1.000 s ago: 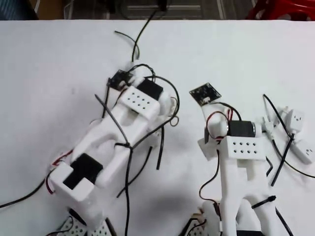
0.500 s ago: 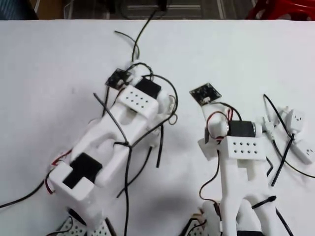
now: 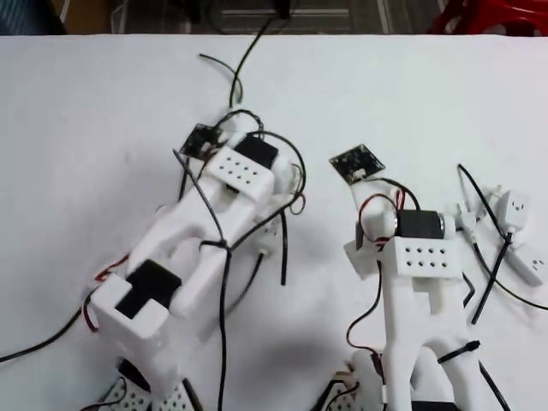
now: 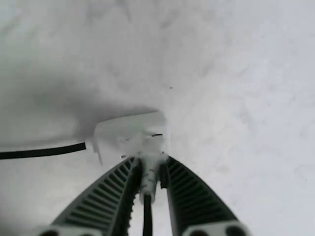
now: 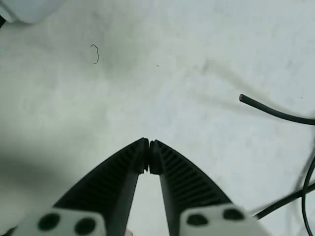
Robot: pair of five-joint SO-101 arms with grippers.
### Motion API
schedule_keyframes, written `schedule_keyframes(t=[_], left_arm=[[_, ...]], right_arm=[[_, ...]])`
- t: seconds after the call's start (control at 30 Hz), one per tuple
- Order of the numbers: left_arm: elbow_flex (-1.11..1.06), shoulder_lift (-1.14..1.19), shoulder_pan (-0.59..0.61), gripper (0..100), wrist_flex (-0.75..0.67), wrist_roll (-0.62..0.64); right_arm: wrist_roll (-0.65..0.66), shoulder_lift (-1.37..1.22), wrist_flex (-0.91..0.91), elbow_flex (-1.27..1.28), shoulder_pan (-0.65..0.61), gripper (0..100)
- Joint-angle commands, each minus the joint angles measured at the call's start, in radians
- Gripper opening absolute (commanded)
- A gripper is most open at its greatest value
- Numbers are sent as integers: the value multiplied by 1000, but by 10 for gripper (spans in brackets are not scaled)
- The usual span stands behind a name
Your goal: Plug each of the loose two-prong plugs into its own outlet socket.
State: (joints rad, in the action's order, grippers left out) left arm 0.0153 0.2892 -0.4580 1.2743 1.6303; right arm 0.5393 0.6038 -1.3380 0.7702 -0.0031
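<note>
L arm has crept a bit up-table over the last sec, dragging the loose cord w/ it; R arm hasn't moved. L gripper is pinching the plug, nose right at the white socket. Looks like the insertion push, but can't tell if the prongs are seated. R gripper has tips pressed together, empty, over bare table; 2nd plug lies just beside 2nd socket, not yet done.
</note>
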Motion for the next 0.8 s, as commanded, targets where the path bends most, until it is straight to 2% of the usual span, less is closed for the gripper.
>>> schedule_keyframes(t=[0.0, 0.13, 0.47, 0.77], left_arm=[[43, 45, 4, 24, -43, 8], [52, 48, -1, 24, -31, 8], [89, 61, 8, 24, 100, 0], [48, 70, 59, 24, 100, -138]], right_arm=[[-9, 18, 10, -3, 12, 19], [-9, 18, 12, -3, 12, 19], [-8, 18, 8, -3, 13, 19], [-2, 18, 13, 34, 13, 19]])
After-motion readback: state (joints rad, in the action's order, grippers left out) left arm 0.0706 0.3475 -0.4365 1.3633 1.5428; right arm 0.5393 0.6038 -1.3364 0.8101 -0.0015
